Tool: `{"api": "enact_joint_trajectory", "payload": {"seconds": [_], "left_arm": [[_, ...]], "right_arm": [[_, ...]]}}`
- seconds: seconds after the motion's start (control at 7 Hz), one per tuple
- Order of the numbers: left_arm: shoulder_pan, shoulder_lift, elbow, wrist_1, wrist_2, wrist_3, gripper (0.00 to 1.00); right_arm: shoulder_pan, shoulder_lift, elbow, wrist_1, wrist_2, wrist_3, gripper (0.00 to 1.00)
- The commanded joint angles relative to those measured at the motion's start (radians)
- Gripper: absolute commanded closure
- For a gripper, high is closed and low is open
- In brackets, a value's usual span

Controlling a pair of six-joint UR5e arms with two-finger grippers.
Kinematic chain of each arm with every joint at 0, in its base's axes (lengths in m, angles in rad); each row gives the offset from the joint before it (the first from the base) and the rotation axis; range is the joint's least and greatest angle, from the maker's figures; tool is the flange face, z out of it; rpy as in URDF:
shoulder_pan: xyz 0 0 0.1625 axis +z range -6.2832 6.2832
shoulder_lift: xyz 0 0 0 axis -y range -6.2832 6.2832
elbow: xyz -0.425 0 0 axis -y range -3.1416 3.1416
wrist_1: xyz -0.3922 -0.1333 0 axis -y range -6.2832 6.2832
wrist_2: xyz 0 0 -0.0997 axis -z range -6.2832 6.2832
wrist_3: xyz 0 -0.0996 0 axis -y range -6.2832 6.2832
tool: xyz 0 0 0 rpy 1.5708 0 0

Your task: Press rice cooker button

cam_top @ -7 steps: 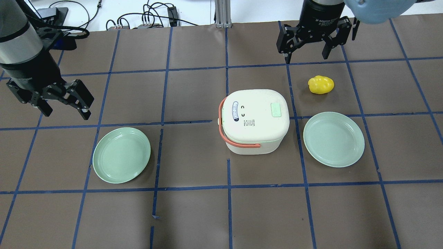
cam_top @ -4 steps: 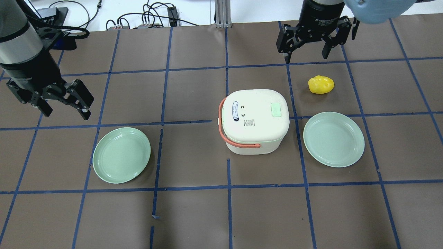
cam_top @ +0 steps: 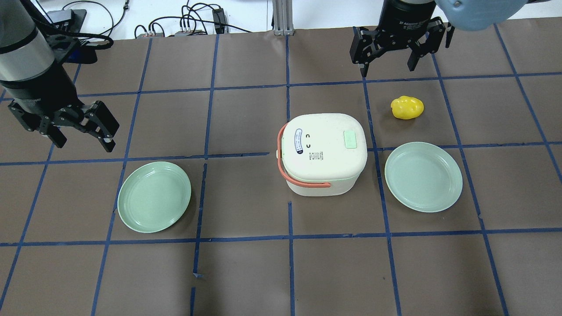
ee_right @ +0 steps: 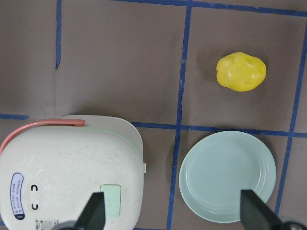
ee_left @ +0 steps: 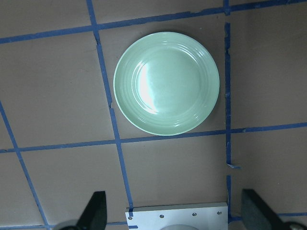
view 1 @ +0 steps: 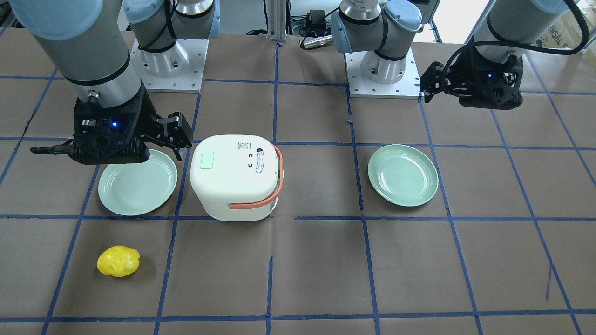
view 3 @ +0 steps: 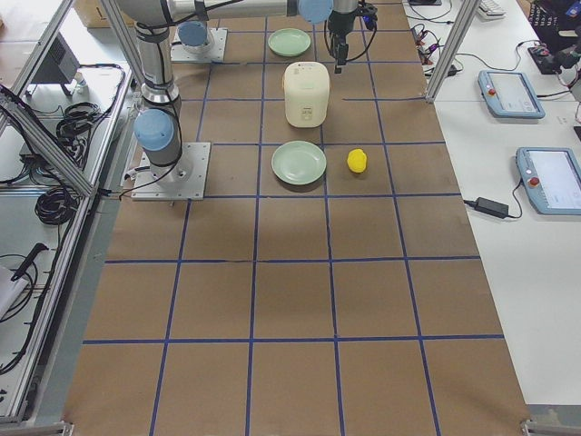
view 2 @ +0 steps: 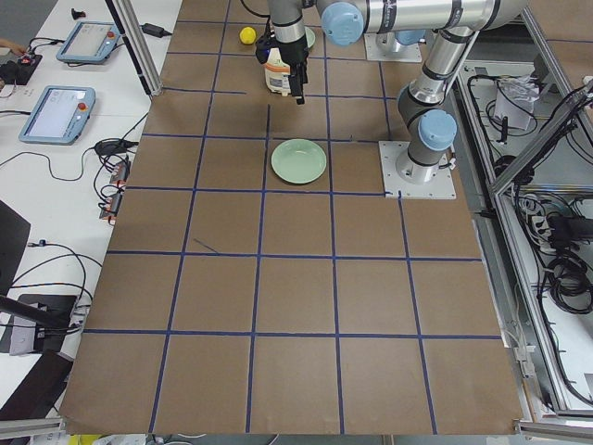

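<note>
My right pincer (cam_top: 388,66) has drifted farther from the rice cooker (cam_top: 322,153); it and my left pincer (cam_top: 83,139) gape wide.

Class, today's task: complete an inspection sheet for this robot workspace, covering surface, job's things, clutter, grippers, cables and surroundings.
Surface: table covered in brown paper with a blue tape grid.
Job's things: rice cooker, lid shut, handle down; green button on the lid, untouched.
Clutter: left plate and right plate, both empty; yellow lumpy object on the table.
Grippers: left gripper and right gripper open, empty, clear of the cooker.
Cables: cables beyond the table's far edge.
Surroundings: teach pendants on a side bench.
</note>
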Motion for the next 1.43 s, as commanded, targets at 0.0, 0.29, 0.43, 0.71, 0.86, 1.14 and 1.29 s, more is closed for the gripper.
{"api": "enact_joint_trajectory", "payload": {"seconds": [0.0, 0.29, 0.43, 0.71, 0.86, 1.14, 1.29], "left_arm": [[0.0, 0.0, 0.0, 0.0, 0.0, 0.0, 0.0], [0.0, 0.0, 0.0, 0.0, 0.0, 0.0, 0.0], [0.0, 0.0, 0.0, 0.0, 0.0, 0.0, 0.0], [0.0, 0.0, 0.0, 0.0, 0.0, 0.0, 0.0], [0.0, 0.0, 0.0, 0.0, 0.0, 0.0, 0.0], [0.0, 0.0, 0.0, 0.0, 0.0, 0.0, 0.0], [0.0, 0.0, 0.0, 0.0, 0.0, 0.0, 0.0]], "right_arm": [[0.004, -0.007, 0.018, -0.006, 0.001, 0.048, 0.0], [0.004, -0.018, 0.019, -0.013, 0.003, 0.064, 0.0], [0.007, -0.018, 0.018, -0.016, 0.009, 0.07, 0.0], [0.059, -0.018, 0.054, -0.016, 0.026, 0.134, 0.19], [0.073, -0.018, 0.085, -0.043, 0.03, 0.175, 0.58], [0.073, -0.001, 0.128, -0.078, 0.084, 0.191, 0.94], [0.073, 0.0, 0.153, -0.082, 0.087, 0.188, 0.97]]}}
